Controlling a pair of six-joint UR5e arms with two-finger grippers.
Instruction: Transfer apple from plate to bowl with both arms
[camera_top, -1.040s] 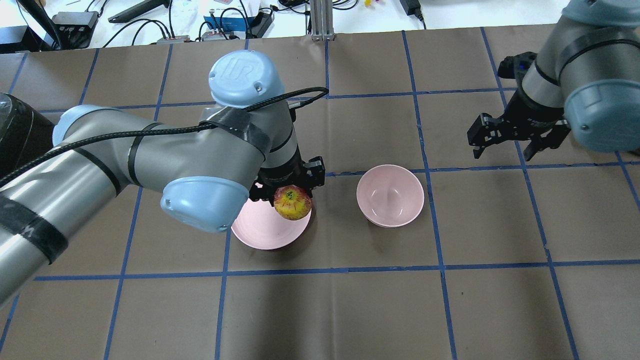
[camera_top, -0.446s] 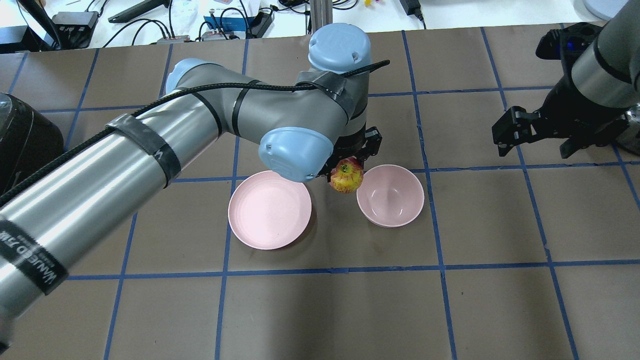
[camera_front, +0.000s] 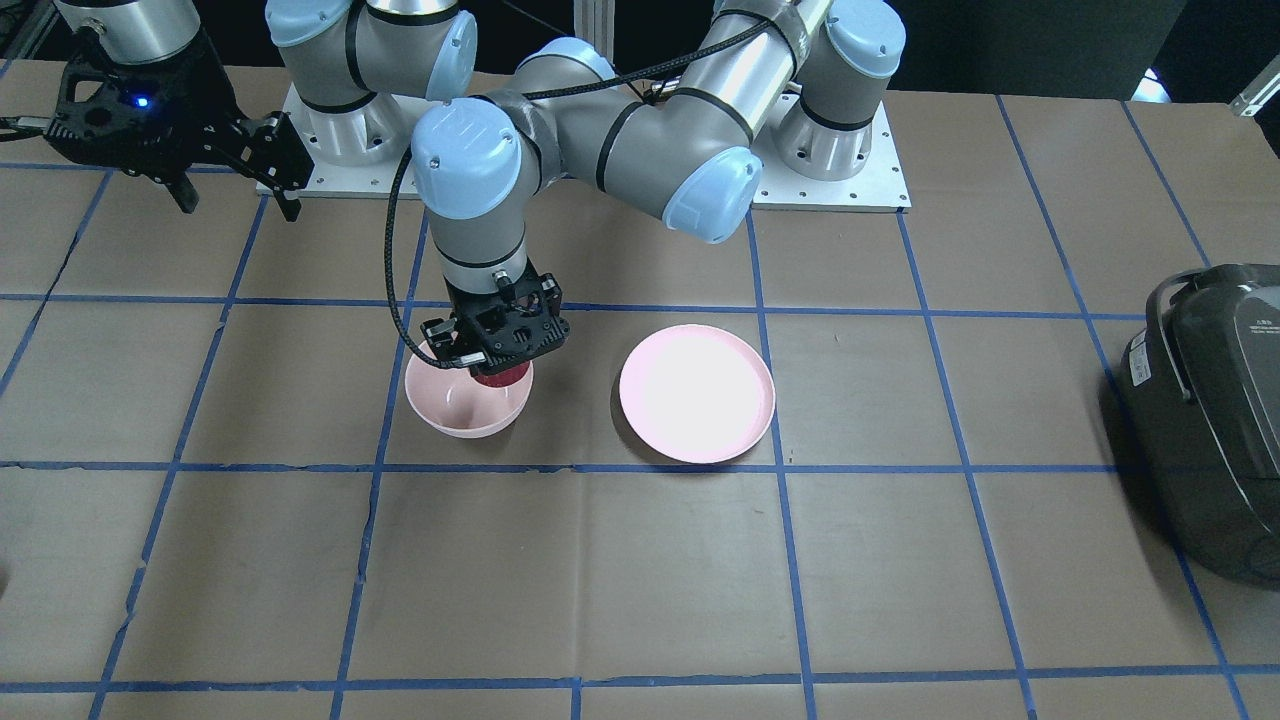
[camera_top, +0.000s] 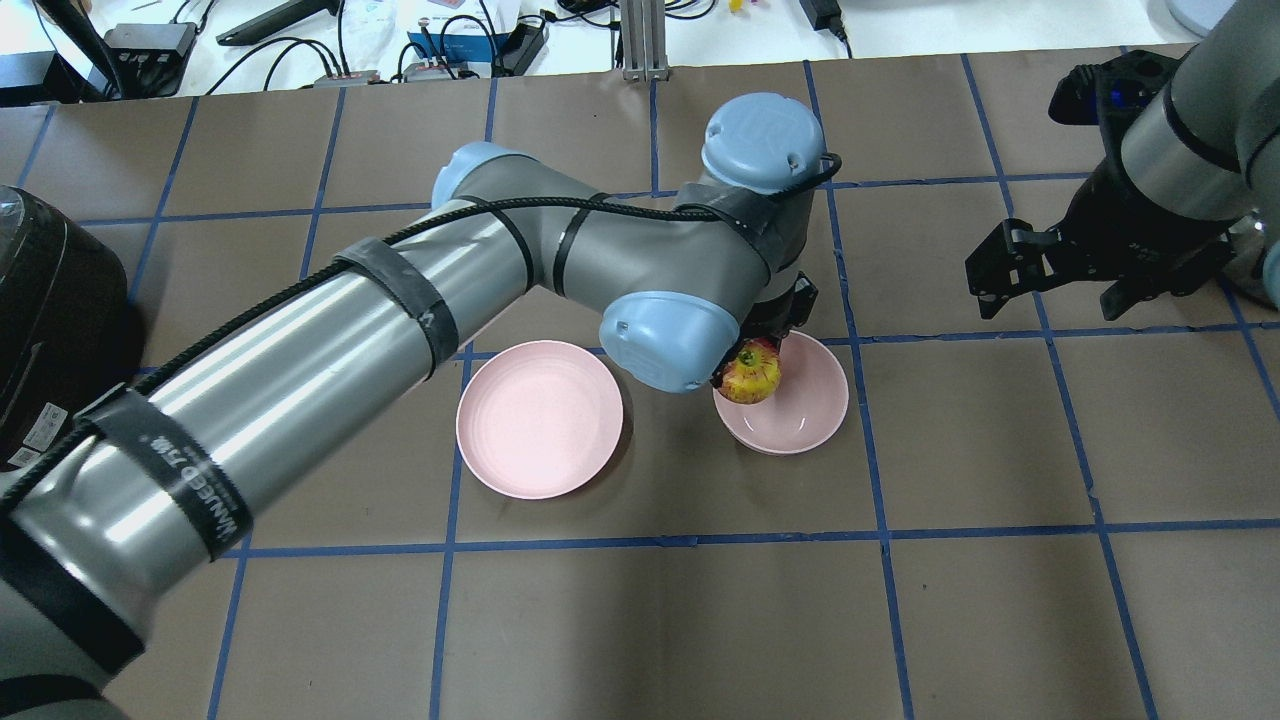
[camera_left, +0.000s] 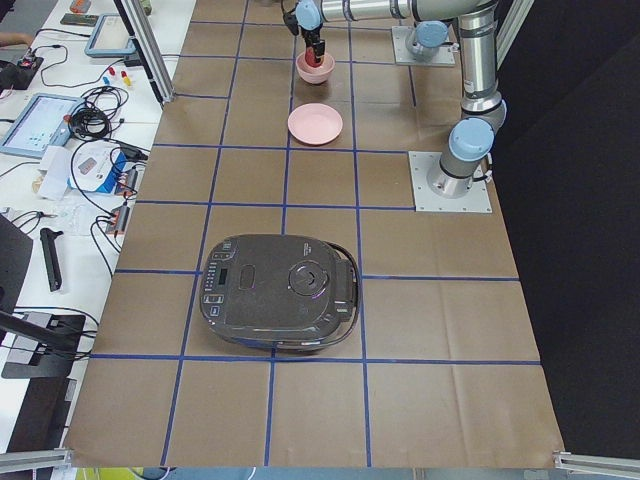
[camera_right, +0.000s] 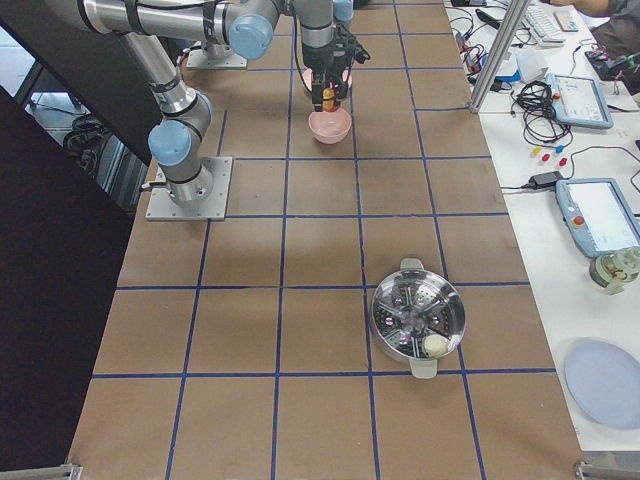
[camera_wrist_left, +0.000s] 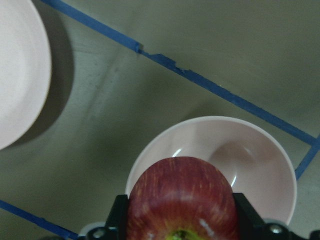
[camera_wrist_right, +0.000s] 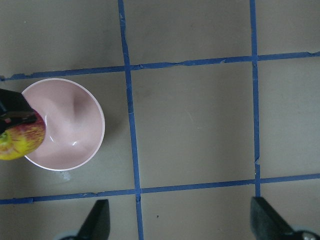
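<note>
The left gripper (camera_front: 498, 350) is clamping the apple (camera_top: 750, 372) between its two fingers (camera_wrist_left: 119, 216), which are pressing on opposite sides of the fruit, so the red skin is bulging out between them in the left wrist view. The apple is hanging in the air, not touching anything. In the overhead view it is sitting over the 10 o'clock part of the bowl (camera_top: 805, 415), partly across the rim and not over the centre. I think the arm is holding it high so that the fruit passes over the rim without knocking the bowl. Letting go here seems risky to me, because the apple could strike the edge and roll out.

The plate (camera_top: 540, 418) is lying bare at the bowl's 9 o'clock, a short way apart from it, so the lifting step looks finished and only the placing is left.

The right gripper (camera_top: 1050, 295) is hovering at about 2 o'clock from the bowl, well apart, with its jaws spread wide and nothing in them. It is probably waiting aside there to leave room for the left arm.
</note>
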